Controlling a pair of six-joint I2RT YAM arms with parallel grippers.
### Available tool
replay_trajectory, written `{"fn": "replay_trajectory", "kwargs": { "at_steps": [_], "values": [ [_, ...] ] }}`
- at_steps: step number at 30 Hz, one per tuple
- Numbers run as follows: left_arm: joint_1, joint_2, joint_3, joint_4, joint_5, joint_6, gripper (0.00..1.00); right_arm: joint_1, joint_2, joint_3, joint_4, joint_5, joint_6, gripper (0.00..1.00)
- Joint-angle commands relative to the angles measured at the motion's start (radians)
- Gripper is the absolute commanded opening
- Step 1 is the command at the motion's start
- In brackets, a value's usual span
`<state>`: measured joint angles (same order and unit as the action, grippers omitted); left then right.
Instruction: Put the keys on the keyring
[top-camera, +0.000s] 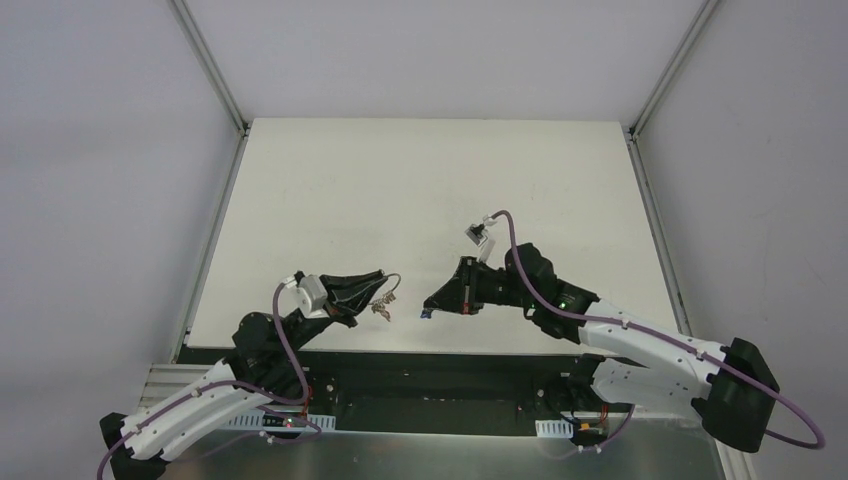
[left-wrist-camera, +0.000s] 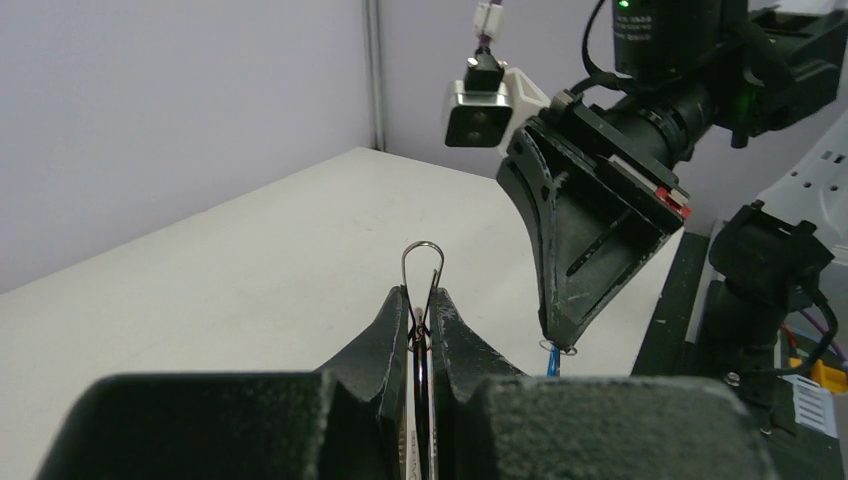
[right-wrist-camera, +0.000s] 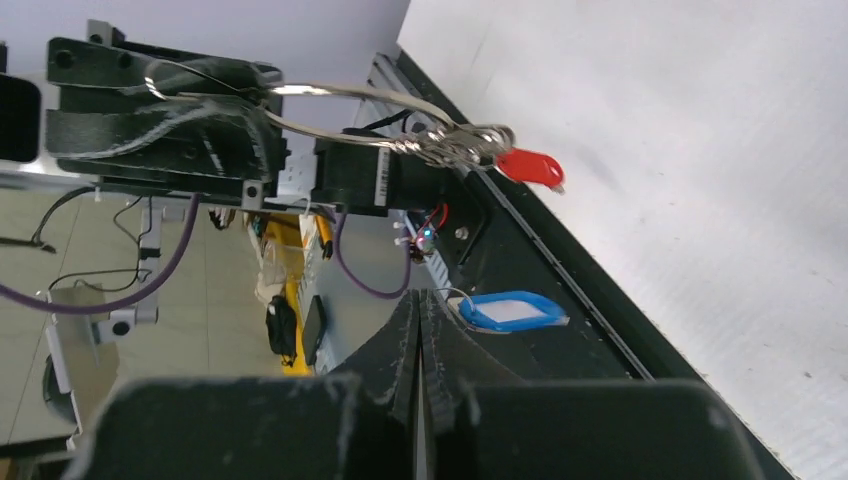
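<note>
My left gripper (top-camera: 383, 281) is shut on the thin silver keyring (top-camera: 392, 284), held above the table's near edge. The ring's loop (left-wrist-camera: 423, 243) pokes out past the left fingertips (left-wrist-camera: 400, 305). In the right wrist view, the red-headed key (right-wrist-camera: 530, 167) hangs on the ring beside a bunch of small silver keys (right-wrist-camera: 455, 145). Just to the right, my right gripper (top-camera: 431, 303) is shut on the small wire loop of the blue-headed key (right-wrist-camera: 510, 312), which dangles below its tips (left-wrist-camera: 551, 362). A short gap separates the two grippers.
The white table (top-camera: 430, 190) stretches away behind both grippers. Its dark front rail (top-camera: 420, 365) runs below them. The right wrist camera (left-wrist-camera: 478, 110) and arm (left-wrist-camera: 690, 60) loom close in the left wrist view. Grey walls enclose the table.
</note>
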<state>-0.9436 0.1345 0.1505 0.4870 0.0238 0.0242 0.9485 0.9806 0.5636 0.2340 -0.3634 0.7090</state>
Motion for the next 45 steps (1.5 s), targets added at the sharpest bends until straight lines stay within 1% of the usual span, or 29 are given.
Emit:
{"fn": "replay_trajectory", "kwargs": {
  "at_steps": [1, 6, 7, 13, 21, 26, 35, 45],
  "values": [
    [-0.01, 0.034, 0.089, 0.015, 0.082, -0.02, 0.0, 0.008, 0.019, 0.155, -0.03, -0.129, -0.103, 0.0],
    [-0.009, 0.078, 0.137, -0.067, 0.053, -0.02, 0.0, 0.033, 0.05, 0.307, -0.192, -0.153, -0.205, 0.0],
    [-0.009, 0.088, 0.149, -0.082, 0.047, -0.048, 0.0, 0.036, 0.06, 0.336, -0.22, -0.16, -0.222, 0.0],
    [-0.01, 0.174, 0.227, -0.181, 0.028, -0.078, 0.0, 0.056, 0.142, 0.501, -0.401, -0.206, -0.326, 0.0],
    [-0.01, 0.189, 0.247, -0.202, 0.053, -0.102, 0.0, 0.065, 0.246, 0.66, -0.584, -0.213, -0.451, 0.0],
    [-0.01, 0.2, 0.259, -0.217, 0.062, -0.108, 0.0, 0.072, 0.293, 0.733, -0.629, -0.22, -0.486, 0.0],
    [-0.01, 0.209, 0.271, -0.229, 0.099, -0.117, 0.0, 0.07, 0.37, 0.813, -0.672, -0.257, -0.511, 0.0],
    [-0.01, 0.211, 0.279, -0.231, 0.156, -0.124, 0.0, 0.025, 0.416, 0.853, -0.693, -0.332, -0.523, 0.0]
  ]
}}
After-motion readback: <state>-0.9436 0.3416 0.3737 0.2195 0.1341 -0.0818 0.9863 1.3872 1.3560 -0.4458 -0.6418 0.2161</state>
